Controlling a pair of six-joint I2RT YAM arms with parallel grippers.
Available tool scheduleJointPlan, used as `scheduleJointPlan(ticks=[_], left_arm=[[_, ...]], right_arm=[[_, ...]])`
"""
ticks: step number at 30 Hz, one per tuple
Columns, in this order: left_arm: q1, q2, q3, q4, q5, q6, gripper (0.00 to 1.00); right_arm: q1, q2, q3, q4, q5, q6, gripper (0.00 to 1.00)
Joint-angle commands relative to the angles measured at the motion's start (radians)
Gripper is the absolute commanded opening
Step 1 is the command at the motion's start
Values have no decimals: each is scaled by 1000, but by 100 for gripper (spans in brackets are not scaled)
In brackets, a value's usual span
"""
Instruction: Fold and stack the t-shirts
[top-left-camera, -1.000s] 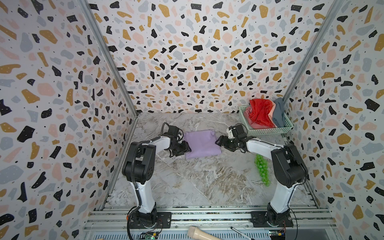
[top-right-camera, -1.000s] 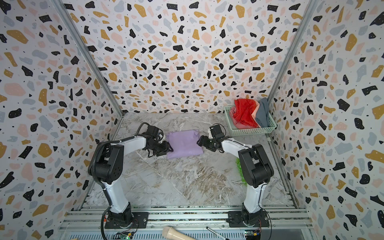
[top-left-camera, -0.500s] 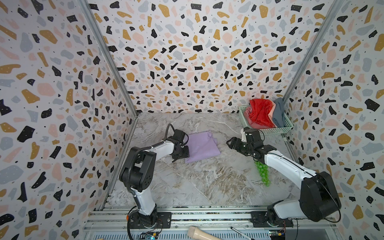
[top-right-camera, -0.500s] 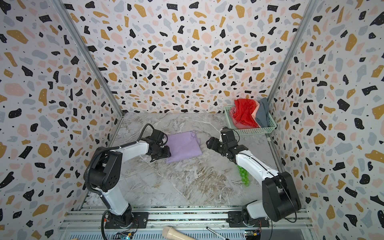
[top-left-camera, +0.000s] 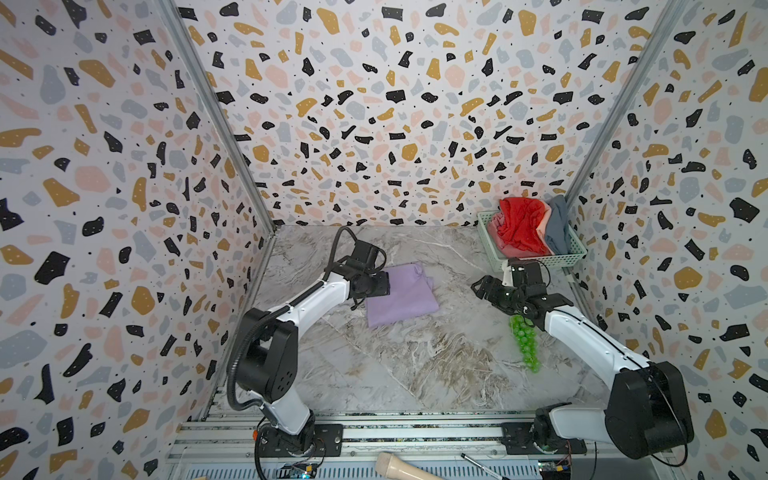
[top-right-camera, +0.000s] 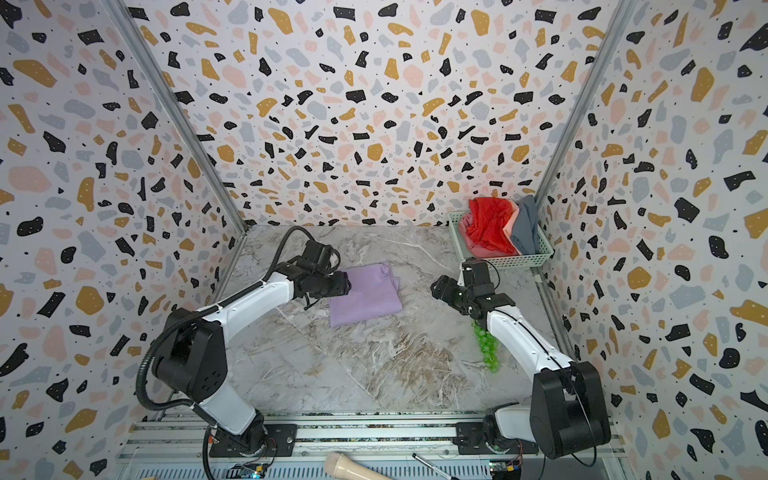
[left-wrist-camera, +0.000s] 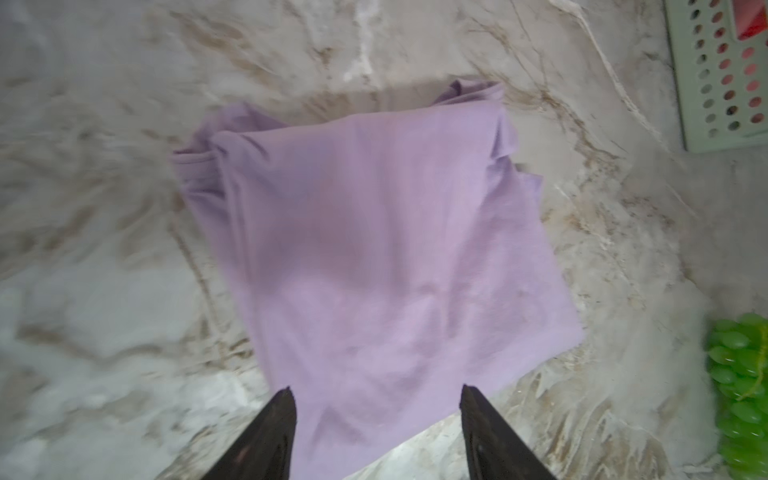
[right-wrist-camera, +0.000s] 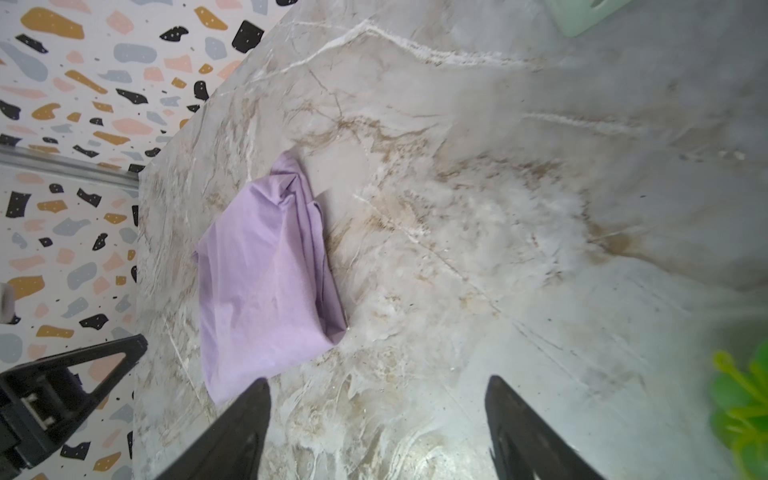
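Lavender t-shirt (left-wrist-camera: 374, 249) is at our left gripper (left-wrist-camera: 374, 395): jaws apart at a medium width, both fingertips over the cloth's near edge, fabric lying flat below them, no pinch that we can see. That wrist view is blurred, but the tips are up above the fabric, not touching it. In both top views the lavender t-shirt (top-left-camera: 405, 297) (top-right-camera: 368, 297) is folded into a rough rectangle on the bench (top-left-camera: 415, 374), left of centre, with the left gripper at its left edge. A few loose folds bunch at its far right corner. Our right gripper (right-wrist-camera: 378, 384) is wide open and empty, hanging over bare bench, well apart from the lavender t-shirt (right-wrist-camera: 262, 282) that shows beyond its fingertips. In a top view we place the right gripper (top-left-camera: 482, 286) between that shirt and the pale green mesh basket (top-left-camera: 540, 262), near the basket's front wall. Basket sits in the far right corner of the bench and holds the rest unfolded: red t-shirt (top-left-camera: 521, 226) heaped on top, salmon pink t-shirt (top-left-camera: 496, 232) under it, blue-grey t-shirt (top-left-camera: 559, 228) against the right side. Green grape bunch (top-left-camera: 524, 345) lies on the bench by the right arm, partly under it.
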Motion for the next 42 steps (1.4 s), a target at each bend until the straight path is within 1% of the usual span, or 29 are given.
scheduleJointPlan(ticks=[1,4,9,14,19,22,24,26,29,31,34,36,38,39,42], left_arm=[[-1,113,41,63,34,-61,64],[-21,219,127,25,1,-60,64],[-74,313,138,44,3,-84,64],[-148,400,170,39,24,-90,63],[-220,455,229,26,41,-102,63],[-259,486,276,9,45,-112,63],[-279,510,307,-17,31,-122,63],[-281,524,307,-35,-15,-164,63],[-265,512,253,-48,-83,-210,62],[-247,491,203,-60,-107,-217,62],[-225,440,99,-94,-183,-221,63],[-204,374,-17,-87,-230,-249,63],[-171,281,-175,-35,-250,-294,63],[-152,236,-248,-5,-245,-317,63],[-51,106,-456,100,-195,-399,63]], right_arm=[[-47,-42,11,-70,-20,-68,81],[-121,-61,-11,-78,-57,-106,81],[-237,-63,-26,-104,-127,-149,81],[-307,-77,-34,-115,-130,-181,81],[-368,-69,-32,-130,-160,-207,81],[-384,-69,-36,-140,-167,-221,81],[-390,-70,-42,-141,-177,-231,81],[-393,-73,-53,-141,-182,-233,81],[-396,-77,-69,-135,-193,-231,81],[-396,-76,-74,-130,-200,-230,81],[-396,-71,-71,-128,-209,-229,81],[-396,-66,-66,-123,-219,-221,81],[-396,-61,-61,-106,-237,-208,81],[-396,-56,-59,-96,-247,-200,81],[-395,-35,-47,-72,-281,-179,81]])
